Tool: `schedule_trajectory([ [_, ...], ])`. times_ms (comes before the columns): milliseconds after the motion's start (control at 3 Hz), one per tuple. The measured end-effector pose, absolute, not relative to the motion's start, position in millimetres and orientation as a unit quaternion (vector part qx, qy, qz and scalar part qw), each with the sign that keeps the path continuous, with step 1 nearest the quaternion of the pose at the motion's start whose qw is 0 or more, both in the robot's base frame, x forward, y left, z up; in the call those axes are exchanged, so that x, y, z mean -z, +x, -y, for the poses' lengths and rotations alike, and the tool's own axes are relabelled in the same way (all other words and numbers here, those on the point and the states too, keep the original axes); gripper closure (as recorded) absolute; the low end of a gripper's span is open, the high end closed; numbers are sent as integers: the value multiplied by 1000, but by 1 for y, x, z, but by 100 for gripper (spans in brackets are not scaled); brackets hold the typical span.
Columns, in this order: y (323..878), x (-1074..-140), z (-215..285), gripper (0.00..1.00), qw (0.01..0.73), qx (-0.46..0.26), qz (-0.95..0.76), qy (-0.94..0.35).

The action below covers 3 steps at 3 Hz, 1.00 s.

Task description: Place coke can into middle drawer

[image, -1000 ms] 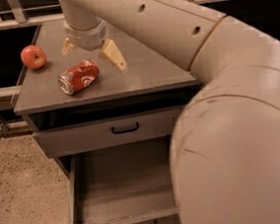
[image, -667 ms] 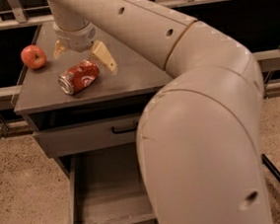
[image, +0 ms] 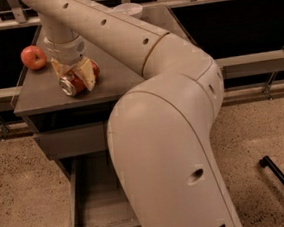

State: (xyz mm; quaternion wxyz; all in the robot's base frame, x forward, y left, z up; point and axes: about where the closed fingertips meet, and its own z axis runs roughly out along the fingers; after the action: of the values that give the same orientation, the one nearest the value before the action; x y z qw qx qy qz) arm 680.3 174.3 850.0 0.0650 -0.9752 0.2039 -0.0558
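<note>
The robot's bulky cream arm (image: 169, 133) reaches over a grey-brown cabinet top (image: 118, 80); below, the wide grey middle drawer (image: 98, 205) stands pulled open. The two-finger gripper (image: 74, 78) has dropped from above onto the dented red coke can (image: 71, 85) lying on the top, fingers spread and straddling it, right of a round red apple (image: 33, 57).

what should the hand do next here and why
Probably close the hand on the coke can: its fingers sit spread on either side of the can, which lies on its side on the cabinet top, and the middle drawer below is already open.
</note>
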Motion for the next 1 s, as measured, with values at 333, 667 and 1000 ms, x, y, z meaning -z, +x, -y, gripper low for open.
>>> schedule_trajectory([
  [333,675,-837,-176,63,74,31,-213,-974],
  [667,675,-840,-176,86,74,31,-213,-974],
  [1000,648,-867,-173,100,135,14,-227,-964],
])
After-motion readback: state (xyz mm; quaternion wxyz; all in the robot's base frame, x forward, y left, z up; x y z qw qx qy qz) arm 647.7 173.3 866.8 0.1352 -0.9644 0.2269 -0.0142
